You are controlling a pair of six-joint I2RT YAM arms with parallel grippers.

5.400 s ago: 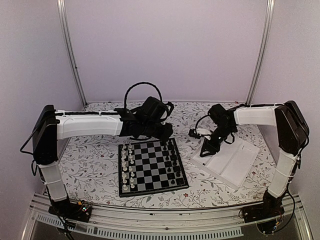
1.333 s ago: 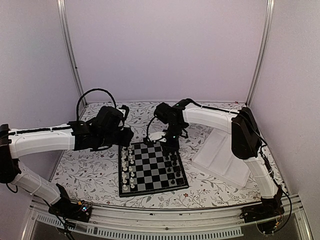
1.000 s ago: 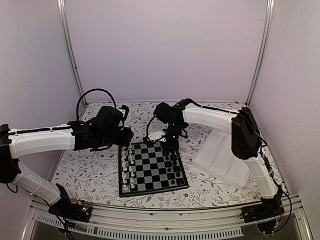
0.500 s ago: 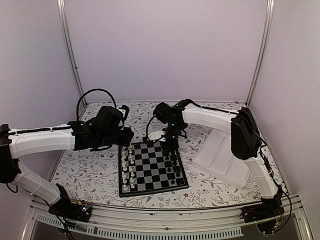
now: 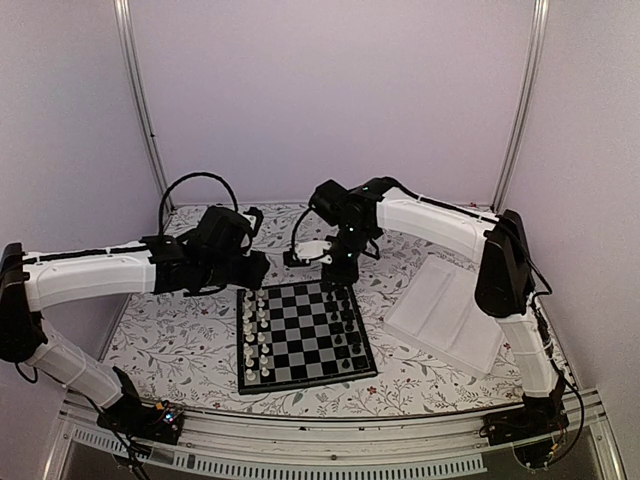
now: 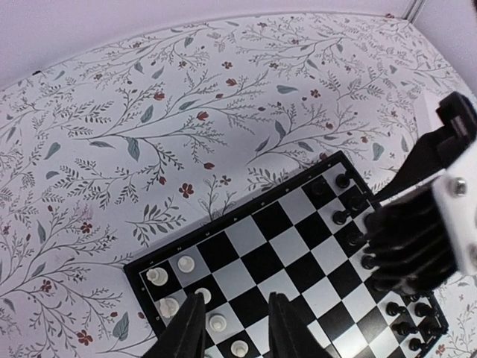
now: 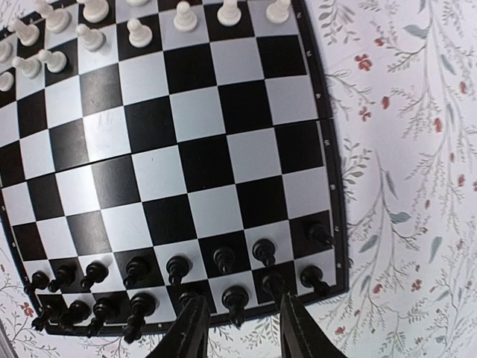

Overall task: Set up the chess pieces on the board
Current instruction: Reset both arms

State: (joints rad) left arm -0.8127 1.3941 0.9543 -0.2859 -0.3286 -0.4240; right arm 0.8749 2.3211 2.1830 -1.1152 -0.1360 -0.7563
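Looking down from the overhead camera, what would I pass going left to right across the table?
The left arm → white chessmen → black chess pieces → white tray.

Left tool point(image 6: 235, 330) parted, empty; right tool point(image 7: 240, 328) parted, empty.

board point(image 5: 305, 338): small square, black-and-white checkered, thin black rim, flat, near table's front edge, centred | chess pieces point(image 5: 350, 324): tiny, black, standing in two rows along board's right edge

glossy black plastic chess pieces point(image 7: 177, 266), smooth satin board point(image 7: 201, 156)
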